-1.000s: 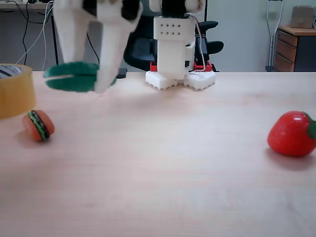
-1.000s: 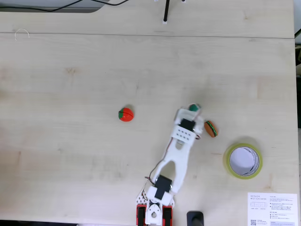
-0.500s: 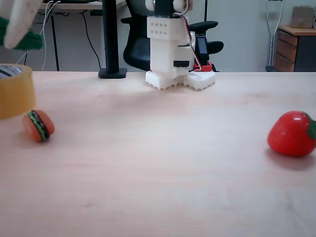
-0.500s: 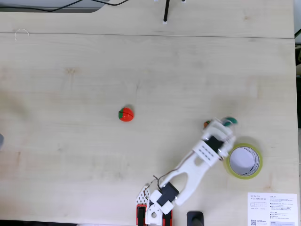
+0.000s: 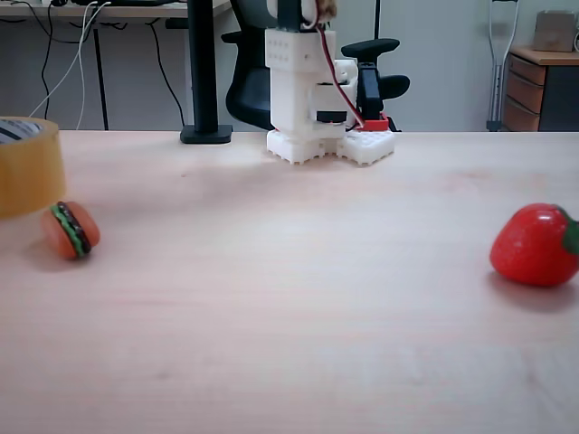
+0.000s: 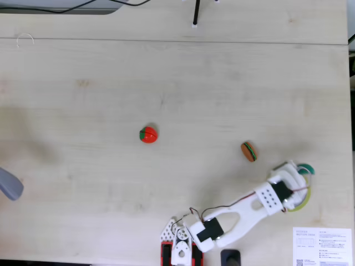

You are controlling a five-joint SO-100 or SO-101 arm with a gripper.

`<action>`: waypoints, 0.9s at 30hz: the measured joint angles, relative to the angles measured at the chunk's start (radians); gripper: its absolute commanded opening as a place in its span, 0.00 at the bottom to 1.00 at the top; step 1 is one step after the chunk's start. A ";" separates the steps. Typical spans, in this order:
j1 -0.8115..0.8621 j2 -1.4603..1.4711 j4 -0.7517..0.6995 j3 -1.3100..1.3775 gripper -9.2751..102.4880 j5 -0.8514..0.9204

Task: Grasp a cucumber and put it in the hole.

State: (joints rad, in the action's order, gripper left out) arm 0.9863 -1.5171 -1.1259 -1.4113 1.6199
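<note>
Your table (image 6: 166,72) is bearing the white arm (image 6: 244,208), which is reaching out over the tape roll (image 6: 302,199) in the top-down fixed view. The gripper (image 6: 299,169) is clamping the cucumber (image 6: 307,168) above the roll's ring. The strawberry (image 6: 148,134) and burger toy (image 6: 249,151) are lying well apart.

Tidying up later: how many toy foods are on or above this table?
3: strawberry mid-table, burger to its right, cucumber in the gripper over the tape roll.
</note>
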 measured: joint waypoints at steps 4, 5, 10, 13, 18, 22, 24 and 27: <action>0.041 0.017 0.000 0.005 0.12 0.000; 0.048 0.018 0.000 0.005 0.12 0.000; 0.067 0.021 0.000 0.005 0.12 0.000; 0.066 0.028 0.000 0.005 0.13 0.000; 0.066 0.034 -0.008 0.005 0.28 0.000; 0.066 0.034 -0.040 0.005 0.49 0.000; 0.066 0.034 -0.048 0.005 0.55 0.000; 0.066 0.034 -0.051 0.008 0.55 0.000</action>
State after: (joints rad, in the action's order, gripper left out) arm 1.0523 -1.4834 -1.1766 -1.4036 1.6199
